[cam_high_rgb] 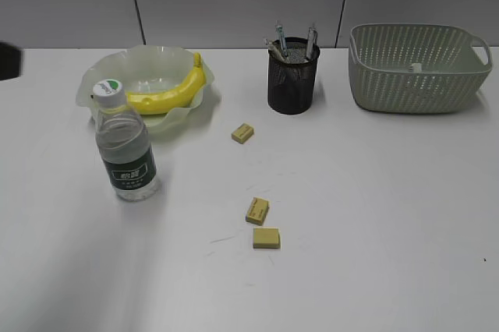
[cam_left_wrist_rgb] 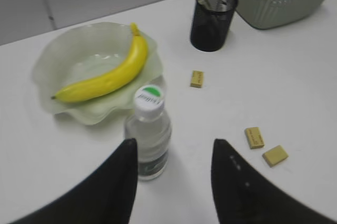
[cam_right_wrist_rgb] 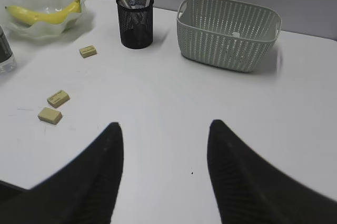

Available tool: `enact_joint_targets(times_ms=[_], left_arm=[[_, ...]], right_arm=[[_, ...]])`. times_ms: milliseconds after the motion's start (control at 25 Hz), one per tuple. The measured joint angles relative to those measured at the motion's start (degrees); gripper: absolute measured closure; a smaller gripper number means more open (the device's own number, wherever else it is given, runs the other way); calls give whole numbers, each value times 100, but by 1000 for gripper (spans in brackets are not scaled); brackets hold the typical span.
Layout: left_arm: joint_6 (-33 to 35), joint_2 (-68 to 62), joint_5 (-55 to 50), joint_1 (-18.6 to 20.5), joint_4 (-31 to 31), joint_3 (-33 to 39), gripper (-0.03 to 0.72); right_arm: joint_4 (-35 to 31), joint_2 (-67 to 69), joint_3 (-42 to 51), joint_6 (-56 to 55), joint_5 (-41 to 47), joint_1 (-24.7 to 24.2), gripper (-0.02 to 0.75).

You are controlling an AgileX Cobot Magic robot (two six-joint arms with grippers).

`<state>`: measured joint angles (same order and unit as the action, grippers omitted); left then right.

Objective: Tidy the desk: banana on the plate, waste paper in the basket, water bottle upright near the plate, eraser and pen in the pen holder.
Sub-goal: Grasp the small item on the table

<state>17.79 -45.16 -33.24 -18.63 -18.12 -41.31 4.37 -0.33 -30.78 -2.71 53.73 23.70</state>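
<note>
Erasers (cam_high_rgb: 266, 238): three loose on desk (cam_high_rgb: 374, 215); one banana (cam_high_rgb: 170, 95) plated

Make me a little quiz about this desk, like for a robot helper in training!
1. True or false: the banana lies in the plate.
2. How many erasers lie loose on the desk?
A) one B) two C) three
3. Fill the gap: the bottle stands ____, cap up, just in front of the plate.

Key:
1. True.
2. C: one eraser lies near the pen holder, and a pair lies nearer the camera.
3. Upright.
</note>
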Motion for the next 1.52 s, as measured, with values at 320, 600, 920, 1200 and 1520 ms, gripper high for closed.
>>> enact_joint_targets(times_ms=[320, 600, 920, 1200, 1520], left_arm=[[287, -3561, 348, -1988, -119, -2314, 363], [-948, -6282, -470, -2708, 404, -3697, 347], [-2341, -7732, -783, -2744, 1226, -4195, 256], [-2643, -7935, -740, -2744, 1480, -4251, 361], [-2662, -7822, 149, -2744, 1523, -4607, 504]], right_arm=[[-13, -7, 156, -78, 531, 0, 367], [-13, -7, 156, -84, 542, 0, 388], [-13, -7, 156, -90, 544, 0, 389], [-13, -7, 156, -90, 548, 0, 389], [-13, -7, 156, -90, 550, 0, 389]])
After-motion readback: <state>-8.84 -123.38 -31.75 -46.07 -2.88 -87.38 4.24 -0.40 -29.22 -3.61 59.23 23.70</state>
